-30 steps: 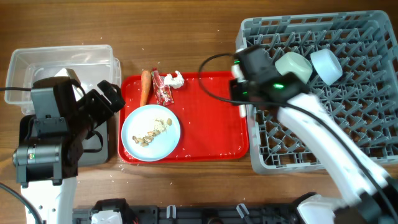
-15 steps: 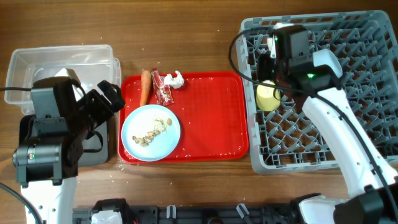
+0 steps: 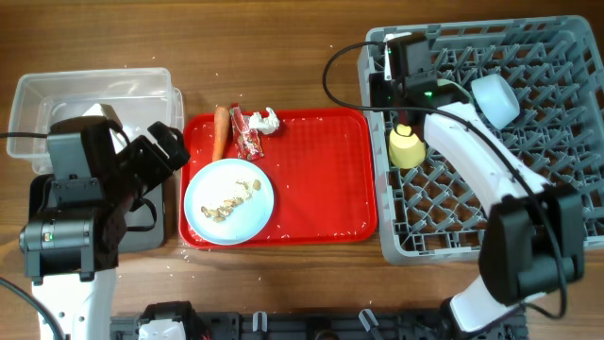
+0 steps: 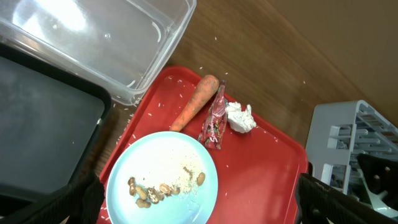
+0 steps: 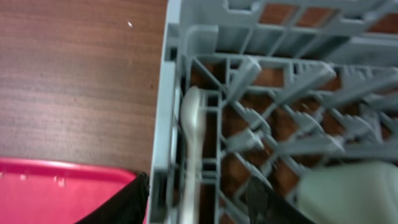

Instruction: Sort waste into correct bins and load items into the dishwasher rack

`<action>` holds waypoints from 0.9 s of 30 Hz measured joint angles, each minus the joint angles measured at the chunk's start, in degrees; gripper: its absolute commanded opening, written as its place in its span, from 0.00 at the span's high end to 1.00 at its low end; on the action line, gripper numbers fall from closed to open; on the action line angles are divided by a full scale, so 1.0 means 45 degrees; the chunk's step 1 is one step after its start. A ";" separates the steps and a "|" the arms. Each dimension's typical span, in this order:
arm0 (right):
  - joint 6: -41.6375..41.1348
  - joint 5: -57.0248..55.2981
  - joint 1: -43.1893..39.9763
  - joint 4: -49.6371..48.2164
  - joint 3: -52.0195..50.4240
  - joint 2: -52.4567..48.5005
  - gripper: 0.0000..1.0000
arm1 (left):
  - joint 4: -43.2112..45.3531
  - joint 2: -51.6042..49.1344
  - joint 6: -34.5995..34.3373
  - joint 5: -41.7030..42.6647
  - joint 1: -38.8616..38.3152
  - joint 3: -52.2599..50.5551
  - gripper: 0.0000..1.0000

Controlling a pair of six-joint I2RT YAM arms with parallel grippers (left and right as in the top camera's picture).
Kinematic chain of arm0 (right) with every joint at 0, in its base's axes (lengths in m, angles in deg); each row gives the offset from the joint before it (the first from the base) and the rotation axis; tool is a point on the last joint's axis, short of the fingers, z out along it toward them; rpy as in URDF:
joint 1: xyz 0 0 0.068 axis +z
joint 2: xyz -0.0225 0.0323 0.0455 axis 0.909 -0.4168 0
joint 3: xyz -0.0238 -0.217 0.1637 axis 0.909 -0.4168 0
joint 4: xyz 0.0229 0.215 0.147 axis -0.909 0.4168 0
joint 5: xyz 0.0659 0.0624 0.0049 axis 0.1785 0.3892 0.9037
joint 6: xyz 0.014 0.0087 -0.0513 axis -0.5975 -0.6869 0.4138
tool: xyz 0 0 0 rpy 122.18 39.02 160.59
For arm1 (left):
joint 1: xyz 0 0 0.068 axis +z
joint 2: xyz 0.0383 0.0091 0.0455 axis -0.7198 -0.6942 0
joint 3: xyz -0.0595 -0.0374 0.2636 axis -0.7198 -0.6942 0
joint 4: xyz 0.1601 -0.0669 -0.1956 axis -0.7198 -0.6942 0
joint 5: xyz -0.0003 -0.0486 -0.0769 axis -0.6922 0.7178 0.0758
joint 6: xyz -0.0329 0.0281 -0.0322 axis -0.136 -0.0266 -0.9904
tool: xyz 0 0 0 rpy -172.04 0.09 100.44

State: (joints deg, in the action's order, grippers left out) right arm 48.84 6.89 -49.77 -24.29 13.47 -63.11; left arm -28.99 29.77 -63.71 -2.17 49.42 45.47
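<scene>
Over rack (image 3: 566,217) corner: right gripper (image 5: 199,183), jaws apart, white spoon (image 5: 191,124) in rack below. Beside red tray (image 3: 321,189): left gripper (image 4: 199,186), jaws apart, empty.

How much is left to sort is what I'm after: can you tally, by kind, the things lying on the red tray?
Carrot: 1
Red wrapper: 1
White tissue: 1
Blue plate, holding crumbs: 1
Total: 4
</scene>
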 measured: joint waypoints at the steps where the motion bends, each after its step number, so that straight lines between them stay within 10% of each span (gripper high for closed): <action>1: -0.0010 0.0015 0.0000 0.0272 0.0000 0.0291 0.39 | 0.0000 0.0000 0.0000 0.0000 0.0000 0.0000 0.00; 5: -0.0015 0.1083 0.0063 0.1681 0.0136 0.3526 0.32 | 0.0000 0.0000 0.0000 0.0000 0.0000 0.0000 0.00; 8: -0.0024 0.3133 0.0389 0.2501 0.0413 0.6688 0.00 | 0.0000 0.0000 0.0000 0.0000 0.0000 0.0000 0.00; 15: -0.1467 0.6421 0.0578 0.5076 0.0675 1.0486 0.00 | 0.0005 0.0000 0.0000 0.0000 0.0000 0.0000 0.00; 27: 0.0748 0.3279 0.0578 0.6907 0.0505 1.1900 0.00 | 0.0000 0.0000 0.0000 0.0000 0.0000 0.0000 0.00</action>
State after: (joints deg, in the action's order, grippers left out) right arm 52.21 21.65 -47.17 6.79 15.74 -9.56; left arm -28.99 29.77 -63.71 -2.17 49.42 45.47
